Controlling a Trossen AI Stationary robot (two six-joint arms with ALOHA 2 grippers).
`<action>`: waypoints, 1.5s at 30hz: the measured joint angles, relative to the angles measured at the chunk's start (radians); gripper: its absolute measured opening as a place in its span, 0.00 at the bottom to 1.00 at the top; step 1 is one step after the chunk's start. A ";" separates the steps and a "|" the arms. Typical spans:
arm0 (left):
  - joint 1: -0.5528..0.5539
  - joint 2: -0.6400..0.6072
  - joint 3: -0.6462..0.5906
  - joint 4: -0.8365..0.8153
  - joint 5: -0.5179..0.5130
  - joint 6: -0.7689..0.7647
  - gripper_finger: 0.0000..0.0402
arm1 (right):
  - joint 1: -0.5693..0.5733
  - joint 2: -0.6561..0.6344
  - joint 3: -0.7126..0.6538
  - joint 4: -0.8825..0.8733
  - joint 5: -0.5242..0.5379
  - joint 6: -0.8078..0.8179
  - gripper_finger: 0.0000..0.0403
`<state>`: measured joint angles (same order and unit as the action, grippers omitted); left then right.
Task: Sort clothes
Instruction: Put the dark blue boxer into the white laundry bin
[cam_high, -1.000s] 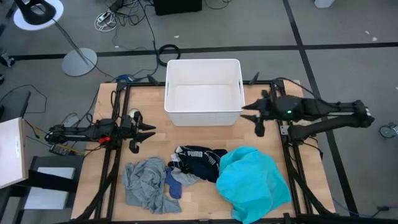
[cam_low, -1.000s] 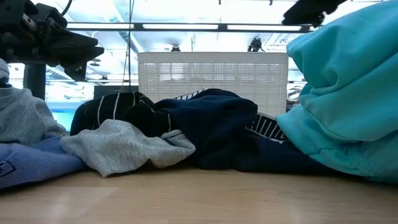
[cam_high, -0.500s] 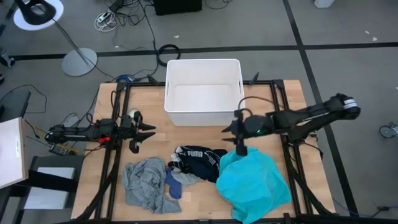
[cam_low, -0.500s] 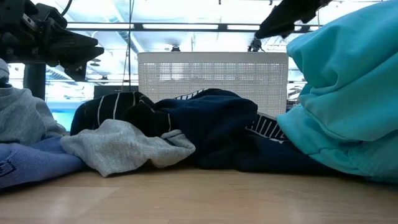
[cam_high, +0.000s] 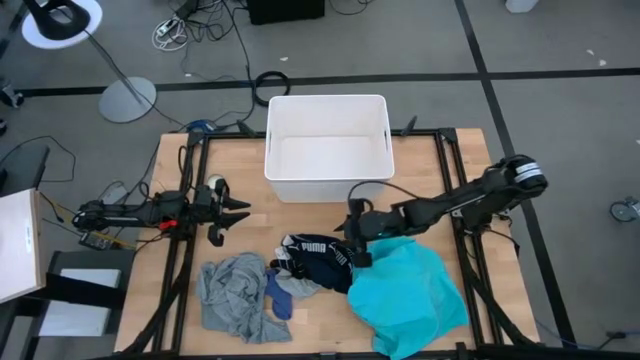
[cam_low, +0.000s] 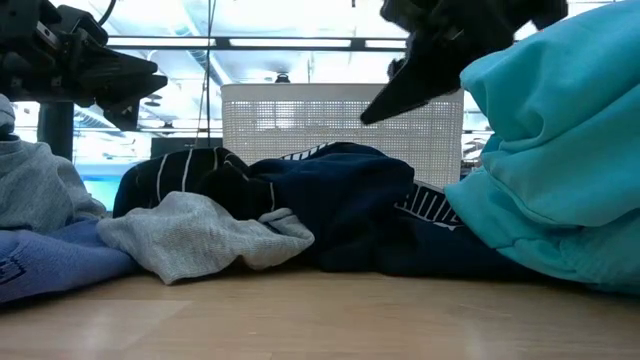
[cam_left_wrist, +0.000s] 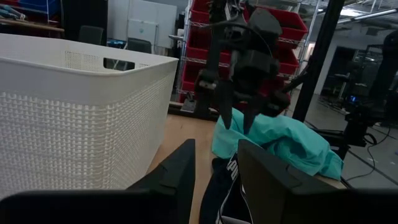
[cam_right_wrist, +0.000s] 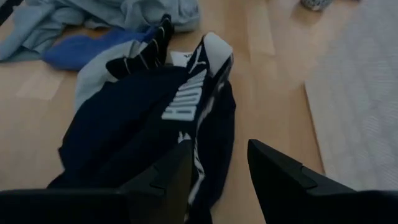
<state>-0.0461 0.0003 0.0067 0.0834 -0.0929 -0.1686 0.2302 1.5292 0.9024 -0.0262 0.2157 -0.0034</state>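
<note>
High view: right end effector, apparently parted, over navy-black garment.

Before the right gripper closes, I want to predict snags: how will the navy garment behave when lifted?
Probably floppy: the navy garment lies crumpled. It may drag the grey sock draped against it. The open right gripper hovers above it.

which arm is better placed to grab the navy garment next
Right. The right gripper hangs open just above the navy garment, at the edge beside the turquoise garment, fingers pointing down at it. The left gripper waits open at the table's left side, nearer the grey shirt.
</note>
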 joint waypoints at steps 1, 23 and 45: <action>0.000 0.000 0.000 0.000 0.000 0.000 0.32 | 0.000 0.015 0.000 0.012 0.000 0.000 0.39; 0.000 0.000 0.000 0.000 0.000 0.000 0.32 | -0.004 0.155 0.000 0.167 -0.244 0.028 0.12; 0.000 0.000 0.000 0.000 0.000 0.000 0.32 | -0.010 0.153 0.000 0.236 -0.212 0.039 0.25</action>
<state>-0.0460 0.0002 0.0071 0.0834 -0.0929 -0.1684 0.2207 1.6821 0.9028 0.2100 0.0040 0.0357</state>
